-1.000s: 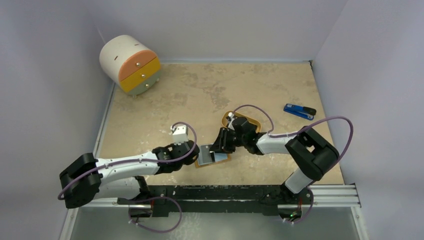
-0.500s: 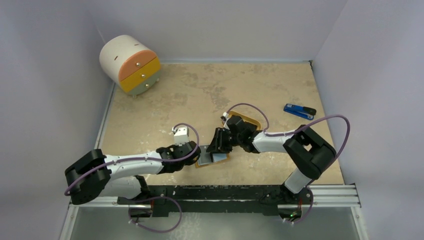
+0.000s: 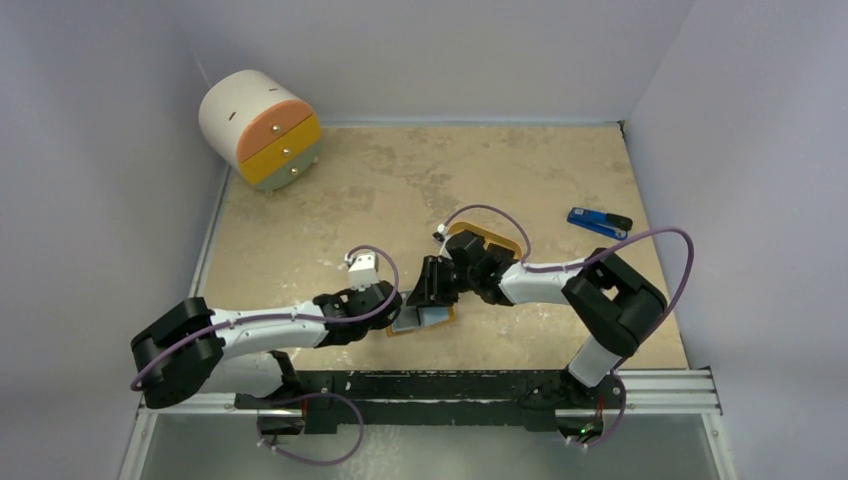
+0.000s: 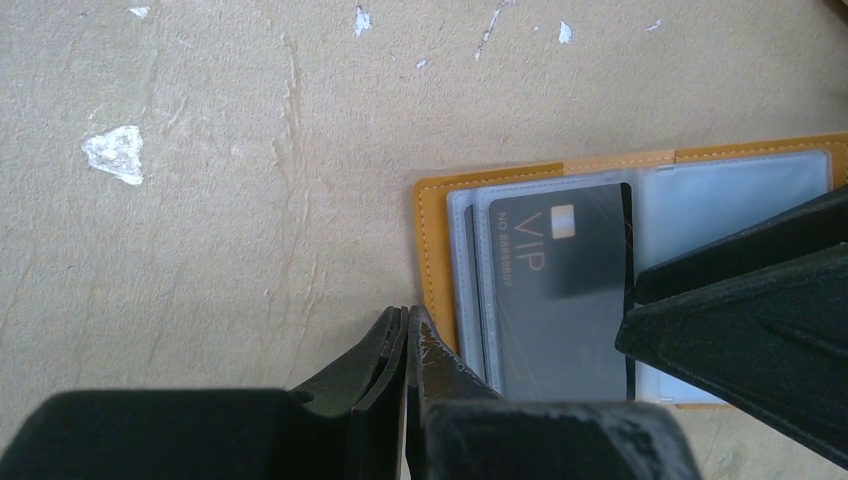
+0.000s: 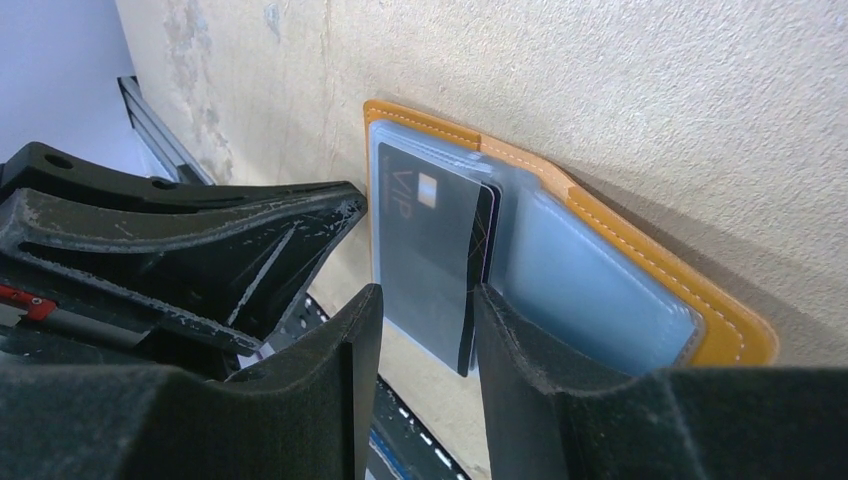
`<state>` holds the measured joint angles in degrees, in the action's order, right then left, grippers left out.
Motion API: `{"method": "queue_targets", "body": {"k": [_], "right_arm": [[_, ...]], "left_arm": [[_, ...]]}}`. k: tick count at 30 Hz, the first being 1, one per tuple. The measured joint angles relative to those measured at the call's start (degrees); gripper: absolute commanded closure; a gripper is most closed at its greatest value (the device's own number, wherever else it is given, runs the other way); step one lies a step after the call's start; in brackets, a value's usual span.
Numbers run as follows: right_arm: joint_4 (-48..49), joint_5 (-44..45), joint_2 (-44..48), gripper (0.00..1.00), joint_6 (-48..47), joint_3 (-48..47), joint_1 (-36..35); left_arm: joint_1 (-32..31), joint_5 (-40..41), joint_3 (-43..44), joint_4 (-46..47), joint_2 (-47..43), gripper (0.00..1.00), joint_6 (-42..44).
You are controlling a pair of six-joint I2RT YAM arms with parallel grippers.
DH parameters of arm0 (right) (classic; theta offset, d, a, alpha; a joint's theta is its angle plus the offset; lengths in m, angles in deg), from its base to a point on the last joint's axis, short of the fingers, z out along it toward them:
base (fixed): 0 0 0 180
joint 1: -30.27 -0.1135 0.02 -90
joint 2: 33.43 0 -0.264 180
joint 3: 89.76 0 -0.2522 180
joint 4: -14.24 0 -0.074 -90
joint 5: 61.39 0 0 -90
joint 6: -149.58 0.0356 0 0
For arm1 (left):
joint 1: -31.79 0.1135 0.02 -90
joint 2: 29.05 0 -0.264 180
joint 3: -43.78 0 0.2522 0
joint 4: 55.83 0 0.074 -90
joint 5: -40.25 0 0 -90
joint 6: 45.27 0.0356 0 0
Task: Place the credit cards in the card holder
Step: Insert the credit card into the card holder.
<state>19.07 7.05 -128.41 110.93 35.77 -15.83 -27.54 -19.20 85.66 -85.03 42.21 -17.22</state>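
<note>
The card holder (image 3: 420, 322) lies open on the table near the front edge, with an orange rim (image 4: 432, 260) and pale blue-grey sleeves (image 5: 590, 290). A dark credit card (image 4: 560, 300) marked VIP sits in its left sleeve (image 5: 425, 240); a second dark edge shows beneath it. My left gripper (image 3: 392, 312) is shut and empty, its tips (image 4: 408, 318) resting at the holder's left rim. My right gripper (image 3: 428, 298) stands open over the holder (image 5: 425, 295), its fingers astride the card's near end, with the right finger (image 5: 500, 320) against the card's edge.
An orange oval tray (image 3: 492, 243) lies just behind the right wrist. A blue-and-black gadget (image 3: 600, 221) rests at the right. A white round drawer unit (image 3: 260, 125) stands at the back left. The table's front rail (image 3: 500, 385) runs close in front of the holder.
The right gripper and the card holder have shifted slightly left. The left gripper has closed its last small gap.
</note>
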Motion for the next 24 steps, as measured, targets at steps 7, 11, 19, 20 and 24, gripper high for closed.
{"method": "queue_targets", "body": {"k": [7,11,19,20,24], "right_arm": [[-2.1,0.2,0.5,0.57,-0.7,-0.5,-0.2],[-8.8,2.8,6.0,0.56,-2.4,-1.0,-0.4],[-25.5,12.0,21.0,0.55,-6.7,-5.9,-0.5],[-27.4,13.9,21.9,0.55,-7.4,-6.2,-0.5],[-33.6,20.0,22.4,0.48,-10.6,-6.4,-0.5]], "left_arm": [[0.4,-0.2,-0.4,0.8,0.1,0.99,0.0],[0.5,-0.2,-0.4,0.6,-0.5,0.98,0.0],[0.8,0.0,0.0,-2.7,-7.0,0.97,0.3],[0.8,-0.1,0.4,-3.2,-7.7,0.97,0.5],[0.8,-1.2,2.7,-2.6,-8.2,0.98,1.7]]}}
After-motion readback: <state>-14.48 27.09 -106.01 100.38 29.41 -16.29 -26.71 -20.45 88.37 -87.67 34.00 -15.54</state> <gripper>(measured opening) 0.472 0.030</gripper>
